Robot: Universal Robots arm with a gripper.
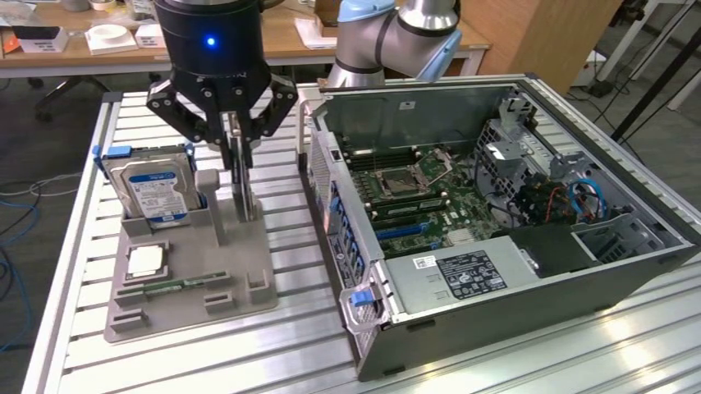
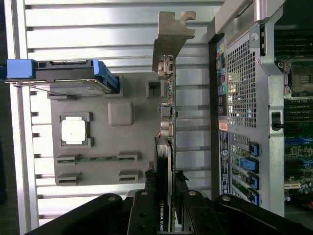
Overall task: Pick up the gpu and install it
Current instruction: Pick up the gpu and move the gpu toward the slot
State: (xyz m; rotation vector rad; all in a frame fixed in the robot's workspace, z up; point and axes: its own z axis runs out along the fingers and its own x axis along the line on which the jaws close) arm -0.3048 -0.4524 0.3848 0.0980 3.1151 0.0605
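On a slatted table [image 1: 295, 361], seen in the exterior view from left to right: 1 gray tray [image 1: 235, 271] carries 1 hard drive [image 1: 157, 190] standing on edge in a blue-tabbed holder, 1 processor chip [image 1: 144, 261] lying flat and 1 memory stick [image 1: 176, 286] in its groove.

Over the tray's far side, the 1 arm [image 1: 383, 41] holds its 1 gripper [image 1: 238, 160] pointing straight down. Its fingers [image 2: 145, 205] are pressed against both faces of the 1 gpu [image 1: 245, 197], pinching the card edge-on. The card's long axis appears to run roughly level from the fingers toward the table's back, with its silvery bracket [image 2: 172, 36] at the end farthest from them. Whether the card rests on the tray or hangs just clear cannot be told.

At the exterior view's right stands 1 computer case [image 1: 547, 304], just beside the tray, its side panel off and its main board exposed. From the gripper, the case lies to that side, with the card's flat faces roughly parallel to the case's near wall.
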